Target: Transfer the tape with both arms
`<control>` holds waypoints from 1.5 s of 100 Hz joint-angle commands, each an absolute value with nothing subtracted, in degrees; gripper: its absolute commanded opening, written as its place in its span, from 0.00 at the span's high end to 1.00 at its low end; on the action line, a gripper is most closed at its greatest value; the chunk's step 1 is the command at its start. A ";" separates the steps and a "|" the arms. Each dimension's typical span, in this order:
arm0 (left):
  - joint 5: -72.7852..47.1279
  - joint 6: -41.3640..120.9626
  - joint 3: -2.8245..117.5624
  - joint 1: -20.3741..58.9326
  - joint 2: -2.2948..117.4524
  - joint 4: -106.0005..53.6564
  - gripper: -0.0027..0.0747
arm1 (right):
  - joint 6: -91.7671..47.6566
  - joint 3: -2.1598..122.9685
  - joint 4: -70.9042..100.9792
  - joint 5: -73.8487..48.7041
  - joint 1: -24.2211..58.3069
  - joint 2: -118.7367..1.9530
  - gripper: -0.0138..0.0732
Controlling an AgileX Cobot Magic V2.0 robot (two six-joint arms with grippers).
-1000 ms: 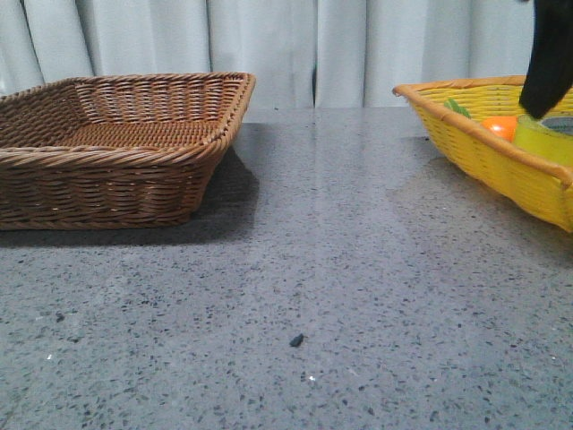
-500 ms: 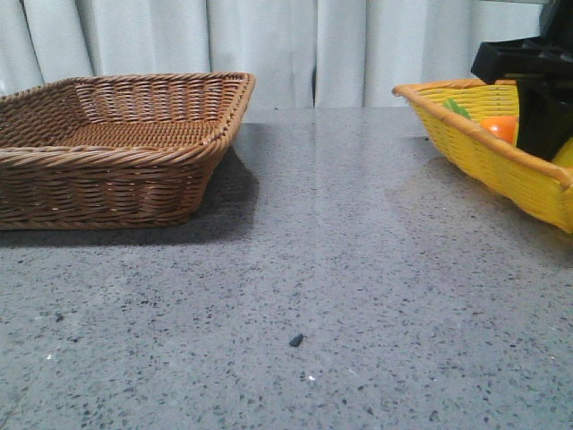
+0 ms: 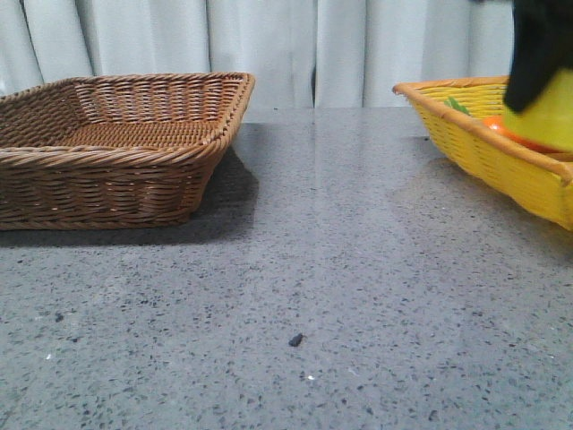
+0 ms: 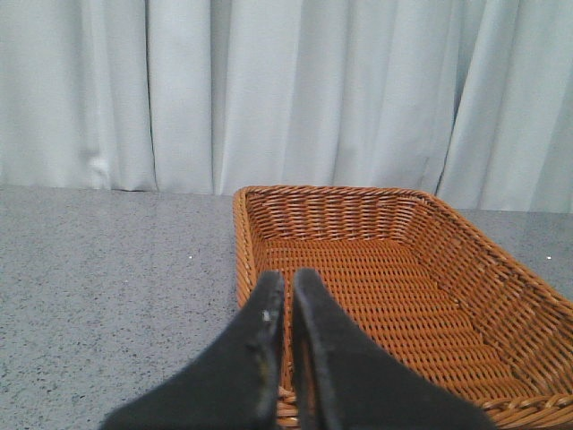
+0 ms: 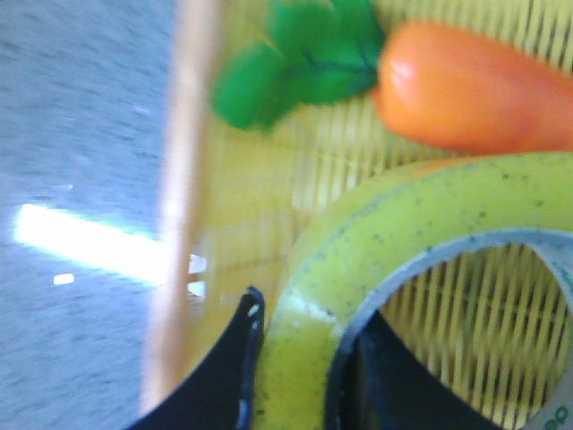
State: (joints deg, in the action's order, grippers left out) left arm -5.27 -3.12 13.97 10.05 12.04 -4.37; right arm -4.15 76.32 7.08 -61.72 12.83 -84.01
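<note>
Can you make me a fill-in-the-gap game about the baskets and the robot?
1. The right gripper is shut on the ____.
2. The carrot lies in the ____ basket.
3. The left gripper faces the brown basket with its fingers ____.
4. The brown basket holds ____.

Missing words: tape; yellow; shut; nothing

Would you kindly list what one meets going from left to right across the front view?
Brown basket → bare stretch of table → yellow basket → tape, held up by the right gripper.
</note>
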 commanded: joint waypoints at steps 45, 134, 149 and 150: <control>-0.60 -3.33 16.03 9.86 12.97 -5.00 0.99 | -4.05 85.73 9.47 -62.74 36.59 -87.09 0.91; -0.65 -3.22 22.93 17.08 20.94 -5.00 0.90 | -4.05 85.61 9.61 -59.30 36.95 -90.30 0.57; 0.42 -3.22 28.20 25.28 29.11 -4.78 0.72 | -4.05 85.61 9.61 -59.30 36.95 -84.95 0.73; 0.43 -3.22 28.44 25.67 30.01 -4.78 0.72 | -4.05 85.61 9.61 -59.30 36.95 -84.70 0.76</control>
State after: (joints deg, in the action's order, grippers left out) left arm -4.99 -3.12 24.05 21.61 25.01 -4.48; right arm -3.67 83.79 9.51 -61.13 37.04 -89.97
